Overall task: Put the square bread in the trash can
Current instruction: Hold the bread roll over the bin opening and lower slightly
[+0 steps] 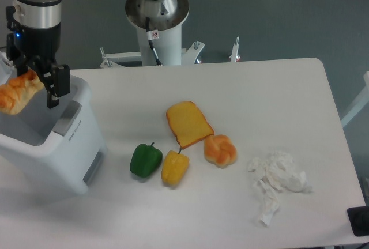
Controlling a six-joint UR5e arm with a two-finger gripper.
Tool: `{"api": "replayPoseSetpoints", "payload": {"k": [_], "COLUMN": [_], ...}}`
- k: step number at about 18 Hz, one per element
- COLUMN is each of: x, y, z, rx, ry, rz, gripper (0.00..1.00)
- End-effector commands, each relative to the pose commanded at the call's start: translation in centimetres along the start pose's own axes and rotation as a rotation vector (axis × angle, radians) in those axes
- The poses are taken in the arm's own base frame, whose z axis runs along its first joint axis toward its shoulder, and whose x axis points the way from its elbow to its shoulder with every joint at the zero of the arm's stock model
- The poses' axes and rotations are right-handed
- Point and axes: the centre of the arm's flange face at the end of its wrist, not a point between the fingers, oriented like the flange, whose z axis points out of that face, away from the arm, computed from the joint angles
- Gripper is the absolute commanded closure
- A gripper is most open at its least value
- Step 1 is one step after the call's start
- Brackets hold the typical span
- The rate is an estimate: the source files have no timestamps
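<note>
The croissant-like bread, ridged and orange-golden, hangs at the far left of the camera view. My gripper is shut on it. One dark finger shows on the bread's right side, and the other is hidden behind the bread. The bread is held just over the rectangular mouth of the white trash can, which stands on the table's left end. Part of the bread reaches the frame's left edge.
On the table's middle lie a flat toast slice, a round knotted bun, a green pepper and a yellow pepper. A crumpled white tissue lies to the right. The arm's base stands behind the table.
</note>
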Motion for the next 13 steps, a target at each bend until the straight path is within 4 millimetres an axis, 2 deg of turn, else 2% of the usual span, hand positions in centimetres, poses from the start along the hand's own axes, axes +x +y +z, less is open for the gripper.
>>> {"api": "replayPoseSetpoints", "payload": {"k": [5, 13], "x": [0.09, 0.33], "y": [0.4, 0.51], "z": [0.65, 0.16], "rx": [-0.01, -0.005], "ry": [0.007, 0.004], "rz": [-0.005, 0.0], "gripper": [0.0, 0.0]}}
